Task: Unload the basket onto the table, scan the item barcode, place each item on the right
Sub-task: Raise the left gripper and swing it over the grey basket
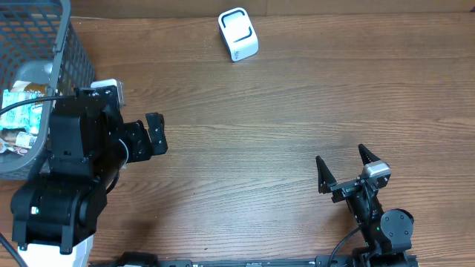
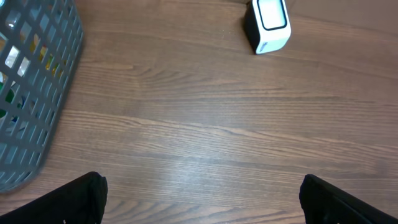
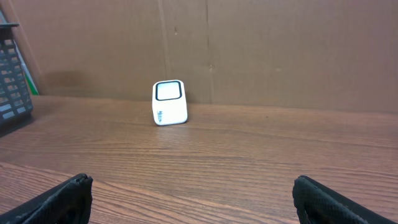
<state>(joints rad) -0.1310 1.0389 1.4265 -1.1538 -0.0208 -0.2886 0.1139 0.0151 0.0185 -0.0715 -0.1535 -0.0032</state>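
Note:
A white barcode scanner (image 1: 238, 34) with a dark window stands at the table's far edge, also seen in the left wrist view as the scanner (image 2: 268, 25) and the right wrist view as the scanner (image 3: 169, 102). Packaged items (image 1: 18, 111) lie in a grey plastic basket (image 1: 70, 67) at the left; which is the task's item I cannot tell. My left gripper (image 1: 130, 111) hovers beside the basket, open and empty (image 2: 202, 190) over bare wood. My right gripper (image 1: 344, 167) is open near the front right, empty (image 3: 193, 186), facing the scanner from a distance.
The basket (image 2: 43, 93) fills the left of the left wrist view, with packets showing through its mesh. A brown cardboard wall (image 3: 249, 50) stands behind the scanner. Wood tabletop (image 1: 260, 126) lies between the two arms.

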